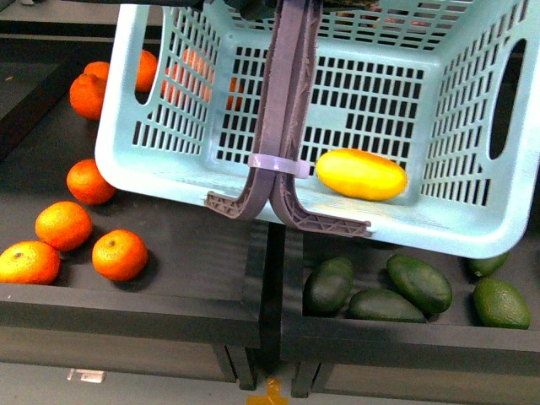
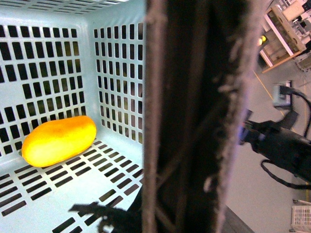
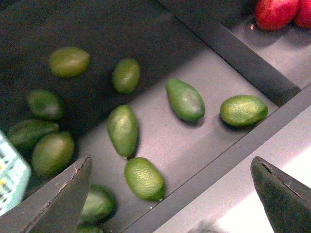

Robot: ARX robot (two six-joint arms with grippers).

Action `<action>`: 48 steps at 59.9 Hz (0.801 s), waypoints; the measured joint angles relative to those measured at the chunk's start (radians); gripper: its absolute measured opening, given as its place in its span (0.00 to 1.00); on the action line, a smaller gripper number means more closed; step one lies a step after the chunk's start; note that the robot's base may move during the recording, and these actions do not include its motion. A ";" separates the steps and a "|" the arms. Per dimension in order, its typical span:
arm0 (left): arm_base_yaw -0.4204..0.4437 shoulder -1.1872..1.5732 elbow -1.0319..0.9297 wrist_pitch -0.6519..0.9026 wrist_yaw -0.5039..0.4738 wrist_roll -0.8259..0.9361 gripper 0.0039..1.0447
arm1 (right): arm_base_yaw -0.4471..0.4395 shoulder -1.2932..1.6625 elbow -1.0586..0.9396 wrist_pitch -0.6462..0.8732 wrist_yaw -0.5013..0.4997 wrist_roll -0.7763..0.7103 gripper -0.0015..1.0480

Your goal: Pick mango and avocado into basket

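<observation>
1. Front view. The basket (image 1: 472,211) hung tilted above the shelf, its handles (image 1: 287,101) running up to 12 o'clock. A dark shape there may have been the left gripper (image 1: 245,8). Its jaws were hidden, so I could not tell whether they were clamped.
2. The mango (image 1: 360,174) lay on the basket floor, at 3 o'clock from the white tie (image 1: 278,164). That half of the task appeared done.
3. Avocados (image 1: 419,283) lay in the bin at 5 o'clock, partly under the basket's low rim. Oranges (image 1: 119,254) occupied the bin at 8 o'clock.
4. Left wrist view. The handles filled the frame close up, and no fingers could be made out. The mango rested on its side on the slotted floor, near a wall.
5. Right wrist view. The right gripper (image 3: 170,165) hung over the avocado bin, fingers (image 3: 63,194) spread wide with nothing between them. One avocado (image 3: 144,178) lay nearest the gap, with others close around it. A basket corner (image 3: 9,179) showed at the frame edge. Red fruit (image 3: 274,12) sat in the adjoining compartment.
6. Risks, by judgement:
   - The tilt could send the mango rolling against the low wall and set the basket swinging.
   - The low rim overhanging the bin could foul the right arm on descent or lift.
   - The smooth, egg-shaped avocado could squirt from an off-centre pinch.
   - Crowded neighbours could be nudged or caught alongside.
</observation>
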 joint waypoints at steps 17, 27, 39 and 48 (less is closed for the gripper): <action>0.002 0.000 0.000 0.000 -0.018 0.000 0.04 | -0.135 0.500 0.237 0.156 -0.101 -0.083 0.92; 0.006 0.000 0.000 0.000 -0.024 0.000 0.04 | -0.143 0.749 0.395 0.073 -0.232 -0.054 0.92; 0.006 0.000 0.000 0.000 -0.019 0.000 0.04 | -0.131 0.893 0.530 0.002 -0.279 0.006 0.92; 0.006 0.000 0.000 0.000 -0.008 0.000 0.04 | -0.121 0.959 0.613 -0.014 -0.280 0.020 0.92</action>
